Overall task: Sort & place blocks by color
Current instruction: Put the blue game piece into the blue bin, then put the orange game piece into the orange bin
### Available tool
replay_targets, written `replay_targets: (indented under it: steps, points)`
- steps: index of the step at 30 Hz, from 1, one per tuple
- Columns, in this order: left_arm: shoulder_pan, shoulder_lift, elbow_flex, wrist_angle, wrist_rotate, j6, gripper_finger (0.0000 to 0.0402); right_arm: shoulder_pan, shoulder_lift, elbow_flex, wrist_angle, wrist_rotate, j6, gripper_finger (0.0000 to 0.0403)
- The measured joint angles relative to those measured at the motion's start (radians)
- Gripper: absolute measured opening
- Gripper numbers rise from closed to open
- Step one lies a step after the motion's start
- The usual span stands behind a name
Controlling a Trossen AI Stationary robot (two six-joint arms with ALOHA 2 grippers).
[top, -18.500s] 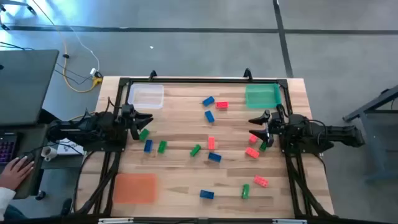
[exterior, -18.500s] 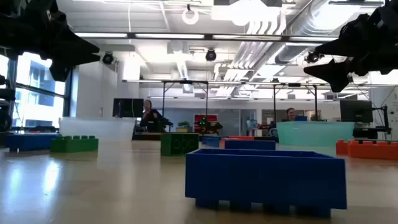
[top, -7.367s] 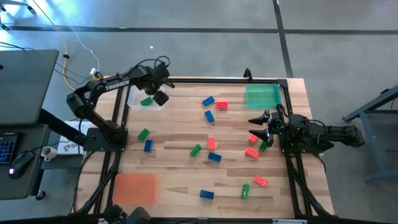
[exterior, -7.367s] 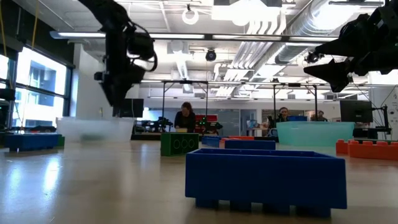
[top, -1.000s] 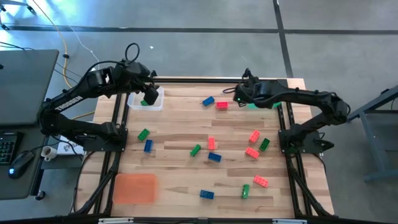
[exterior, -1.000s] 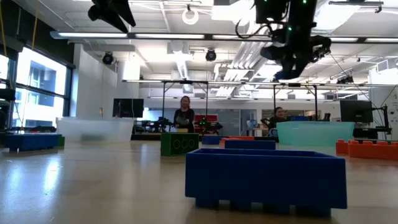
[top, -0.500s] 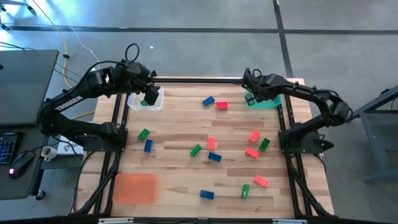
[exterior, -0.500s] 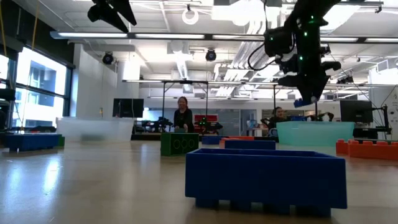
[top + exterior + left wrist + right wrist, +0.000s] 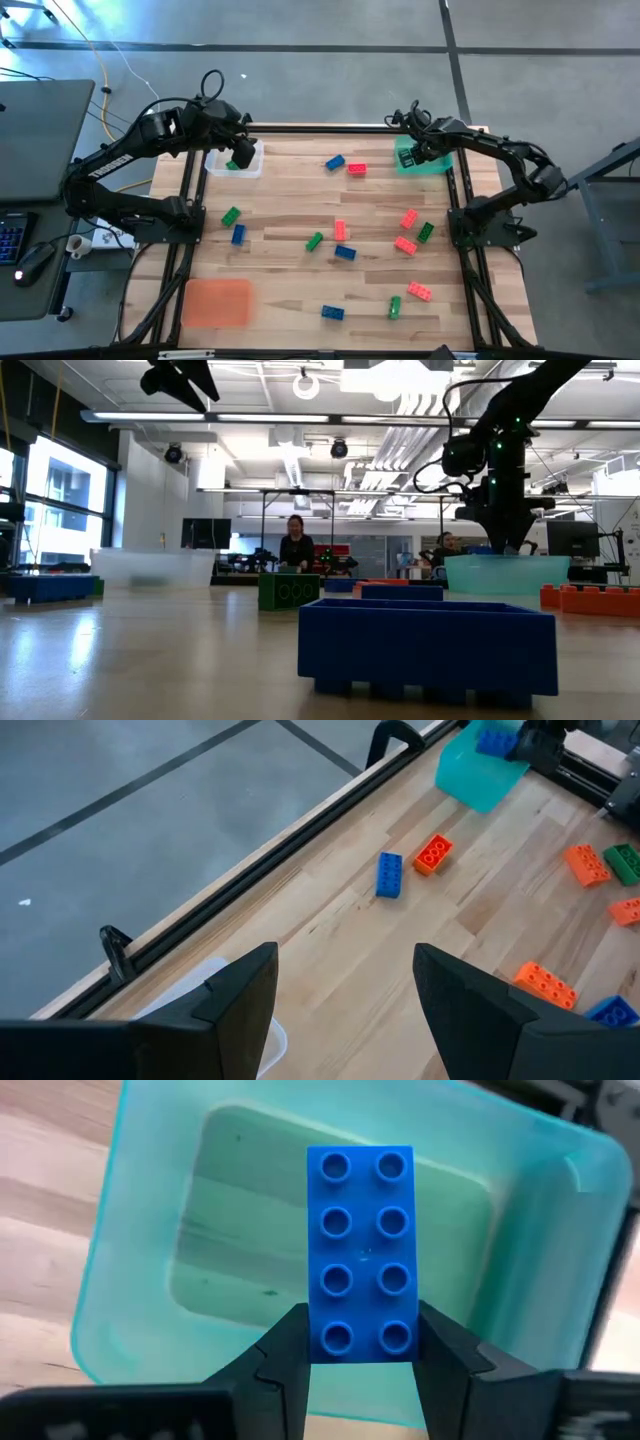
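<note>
arms: two, dark, jointed, slim tubular links
left arm: white lettering, looped black cable
fingers: dark, angular, matte

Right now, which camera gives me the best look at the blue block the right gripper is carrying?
The right wrist view: the blue block is large in the middle of the frame, studs up, pinched in the right gripper above the green tray. The left wrist view shows it small and far off. In the high and low views the arm mostly hides it.
</note>
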Motion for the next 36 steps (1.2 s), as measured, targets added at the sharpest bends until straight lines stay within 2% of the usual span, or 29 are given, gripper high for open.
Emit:
replay_targets:
  steps: [4, 10, 14, 22, 25, 30, 36]
  points:
    - [0.000, 0.000, 0.000, 0.000, 0.011, 0.001, 0.0223, -0.022, 0.000, 0.000, 0.015, -0.001, 0.000, 0.0118]
    - [0.000, 0.000, 0.000, 0.000, 0.015, 0.000, 0.0223, -0.027, 0.000, 0.000, 0.010, -0.006, 0.007, 0.0219]
    - [0.000, 0.000, 0.000, 0.000, 0.015, 0.001, 0.0223, -0.026, -0.003, 0.000, -0.011, -0.027, 0.034, 0.0253]
    - [0.000, 0.000, 0.000, 0.000, 0.015, 0.001, 0.0223, 0.028, -0.114, 0.000, -0.032, -0.020, 0.081, 0.0259]
    - [0.000, 0.000, 0.000, 0.000, 0.007, 0.001, 0.0223, 0.071, -0.182, 0.000, -0.039, -0.058, 0.122, 0.0260]
    - [0.000, 0.000, 0.000, 0.000, 0.004, 0.001, 0.0223, 0.180, -0.287, 0.000, -0.053, -0.158, 0.193, 0.0260]
    - [0.000, 0.000, 0.000, 0.000, 0.003, 0.001, 0.0223, 0.362, -0.359, 0.000, -0.054, -0.192, 0.264, 0.0261]
